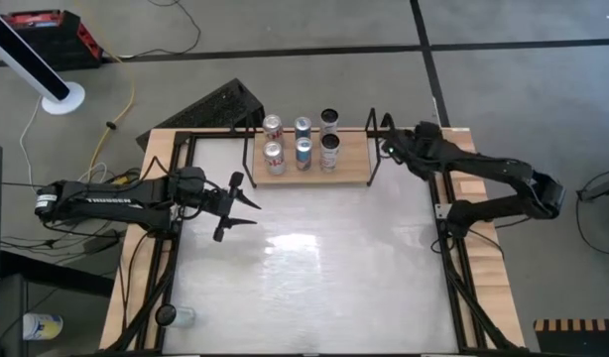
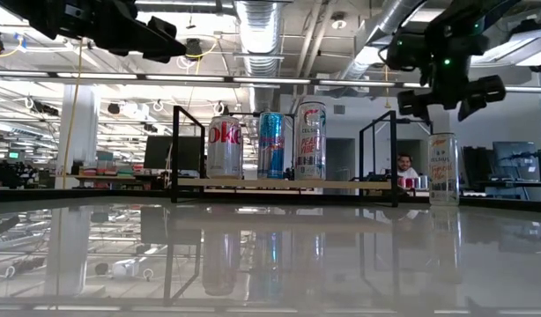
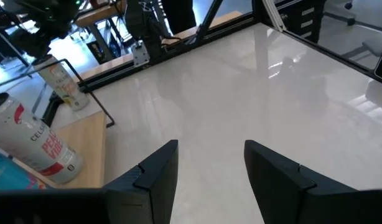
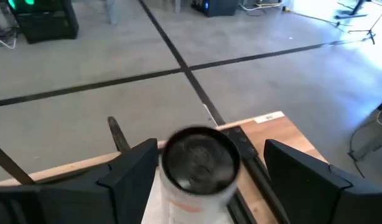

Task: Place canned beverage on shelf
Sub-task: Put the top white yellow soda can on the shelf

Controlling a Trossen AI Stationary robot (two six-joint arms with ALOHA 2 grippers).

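The shelf [image 1: 352, 164] is a light-wood board with black end rails at the table's far side. It carries several upright cans, among them a silver one [image 2: 224, 146], a blue one [image 2: 270, 145] and a white-and-red one [image 2: 310, 141]. One more canned beverage [image 2: 442, 169] stands upright on the table just off the shelf's right end. My right gripper [image 2: 440, 95] hangs open above it. In the right wrist view the can's top [image 4: 200, 158] shows between the spread fingers. My left gripper [image 1: 241, 204] is open over the table's left part, holding nothing.
The white tabletop [image 1: 314, 268] lies open in front of the shelf, framed by black rails and wooden side slats [image 1: 488, 268]. A pale can with a black top stands at the near left corner. A person [image 2: 404, 165] sits in the room far behind.
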